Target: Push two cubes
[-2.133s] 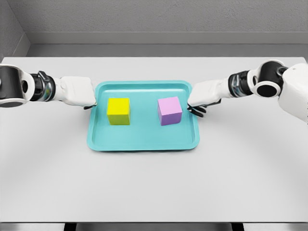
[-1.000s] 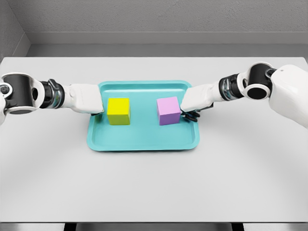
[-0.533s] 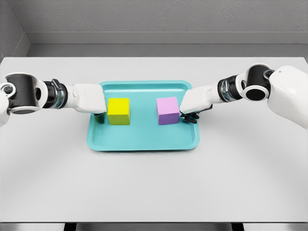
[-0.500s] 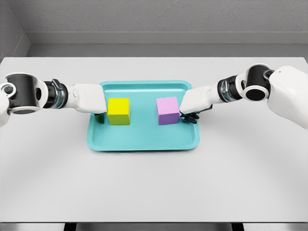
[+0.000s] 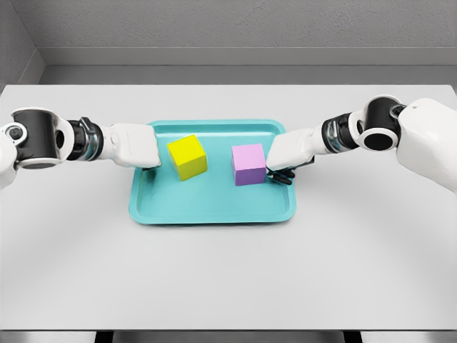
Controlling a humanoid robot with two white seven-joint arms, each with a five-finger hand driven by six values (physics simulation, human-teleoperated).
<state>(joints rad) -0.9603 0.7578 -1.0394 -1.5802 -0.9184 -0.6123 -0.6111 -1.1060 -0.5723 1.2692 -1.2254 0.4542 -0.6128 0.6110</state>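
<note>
A yellow cube (image 5: 188, 156) sits turned at an angle on the left half of the teal tray (image 5: 213, 207). A purple cube (image 5: 249, 163) stands on the tray's right half. My left hand (image 5: 137, 146) reaches in over the tray's left rim, its fingers curled under, a small gap from the yellow cube's left side. My right hand (image 5: 284, 154) comes in over the right rim with curled fingers against the purple cube's right face. Neither hand holds anything.
The tray lies in the middle of a plain white table (image 5: 228, 271). A grey wall (image 5: 228, 28) runs along the table's far edge.
The left hand has pushed the yellow cube to the right and rotated it. The right hand has nudged the purple cube slightly left since the earliest frame.
</note>
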